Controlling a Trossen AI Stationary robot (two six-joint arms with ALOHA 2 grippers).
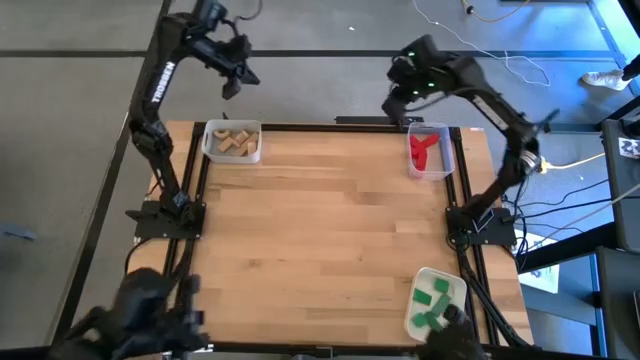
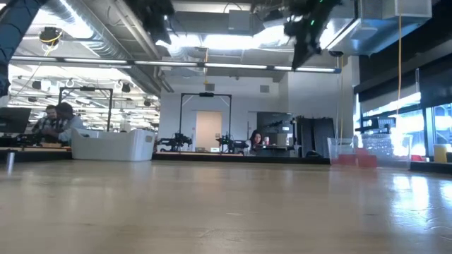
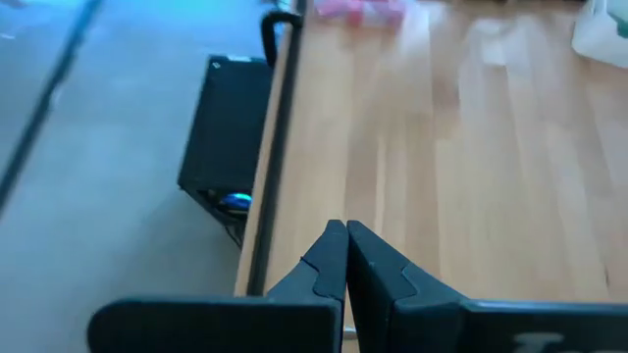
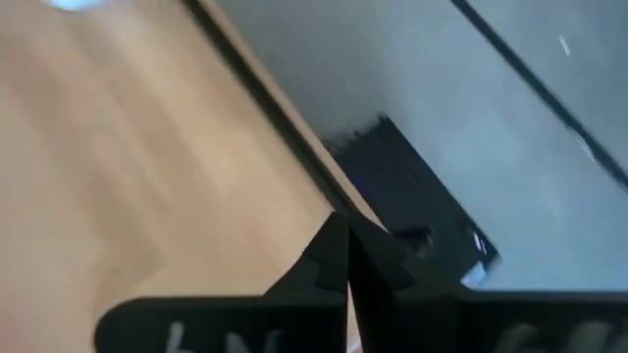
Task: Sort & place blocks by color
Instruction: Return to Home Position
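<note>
three sorted groups of small short blocks lie on the light wooden table (image 1: 330, 220). in the high view, the plain tan wooden blocks (image 1: 234, 141) sit inside a white plastic bin (image 1: 208, 152) at the table's upper left corner. the red blocks (image 1: 423, 150) sit inside a clear plastic bin (image 1: 448, 165) at the upper right corner. the green blocks (image 1: 432, 300) lie in a white tray (image 1: 458, 285) near the lower right corner, well apart from both bins. the left gripper (image 1: 232, 86) hangs raised over the floor just past the table edge, near the bin of tan blocks. its wrist view shows its two dark fingers (image 3: 324, 260) pressed tip to tip with nothing between them. the right gripper (image 1: 398, 100) hangs raised just past the same edge, beside the bin of red blocks. its own fingers (image 4: 329, 245) are likewise closed together and empty. neither gripper touches a block, a bin or the tray.
</note>
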